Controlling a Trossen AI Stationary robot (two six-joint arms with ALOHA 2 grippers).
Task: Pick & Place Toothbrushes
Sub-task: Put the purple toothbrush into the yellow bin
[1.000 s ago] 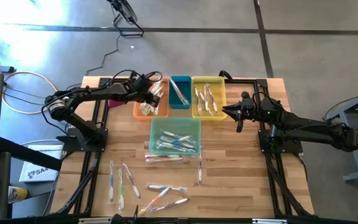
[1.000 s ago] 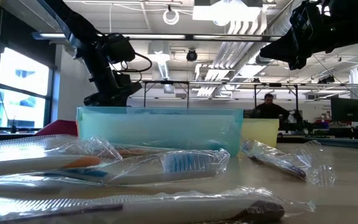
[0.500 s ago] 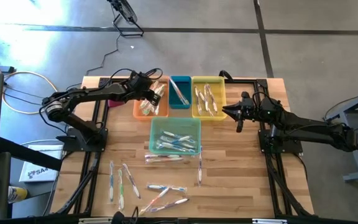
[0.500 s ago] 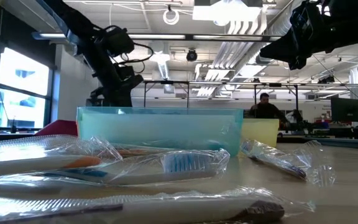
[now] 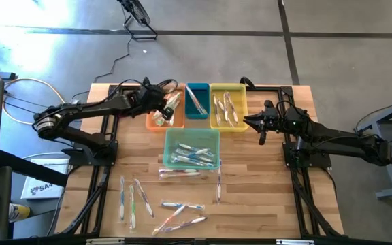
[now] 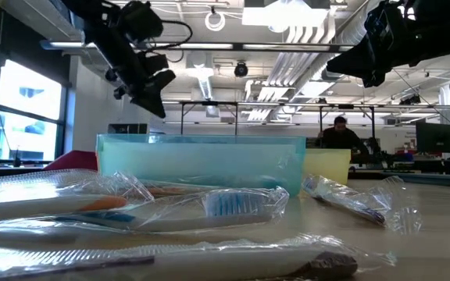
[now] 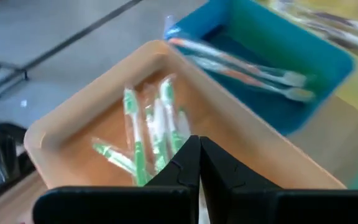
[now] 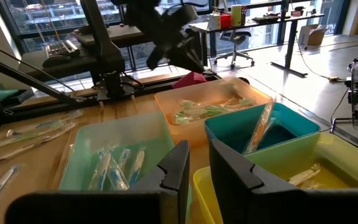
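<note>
We are judging drop-off step done: left gripper (image 5: 160, 103) hovering over orange bin (image 5: 156, 123), jaws closed, empty. Right gripper (image 5: 260, 127) waiting beside yellow bin (image 5: 216, 89), jaws slightly open. Loose toothbrushes (image 5: 175, 213) lying well below bins on tabletop (image 5: 250, 197); next move calls for reaching them.

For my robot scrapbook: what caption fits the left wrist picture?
Left gripper, fingers together, above the orange bin of green toothbrushes, beside the blue bin.

Wrapped toothbrushes (image 6: 170, 209) before a pale blue bin (image 6: 201, 160), left pincer (image 6: 143, 86) above.
</note>
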